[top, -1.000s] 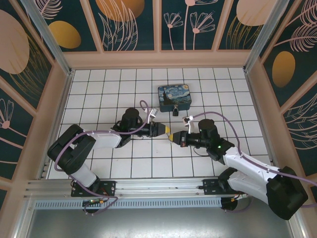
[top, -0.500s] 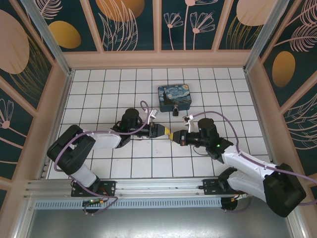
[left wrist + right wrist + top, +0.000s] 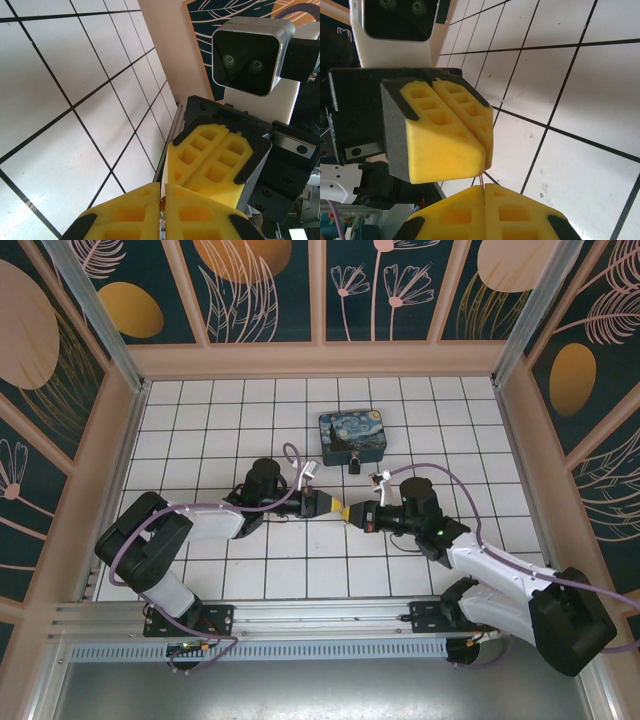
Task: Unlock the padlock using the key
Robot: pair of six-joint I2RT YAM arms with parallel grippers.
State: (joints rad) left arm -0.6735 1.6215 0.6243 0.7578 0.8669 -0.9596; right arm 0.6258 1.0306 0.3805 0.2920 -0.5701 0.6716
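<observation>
Okay, left gripper [image 3: 162, 207] fingers were nearly closed and still closing, a narrow gap between the pads. Right gripper [image 3: 484, 196] fingers were closed, pinching a thin coppery sliver at their seam, which I took for the key [image 3: 483, 179]. The sliver ran up to the tip of the left gripper [image 3: 481, 152]. Whether the left fingers actually pinched it, could not tell.

From above, left gripper [image 3: 337, 506] and right gripper [image 3: 350, 512] met tip to tip mid-surface, a bit toward the near edge, both arms lying low. The padlock [image 3: 354, 466] sat well apart from them, toward the far edge, touching or just beside the near side of the blue painted box [image 3: 352, 437].

Judged as a key handover or regrip between the arms, nowhere near the lock yet.

Risks:
- The key is thin and only its edge was caught. If one side lets go before the other has a firm pinch, it drops onto the surface.
- The soft yellow pads could let it twist, leaving the blade badly angled for the keyhole.
- The padlock is loose and small, so a push with the key could slide it along the box.

Views:
- The right wrist view gave the sliver clearest.
- The left wrist view gave just a brownish speck at the seam, plus the right gripper [image 3: 172, 176] head-on.
- The top view placed the padlock and box, but the key was too small to make out there.
</observation>
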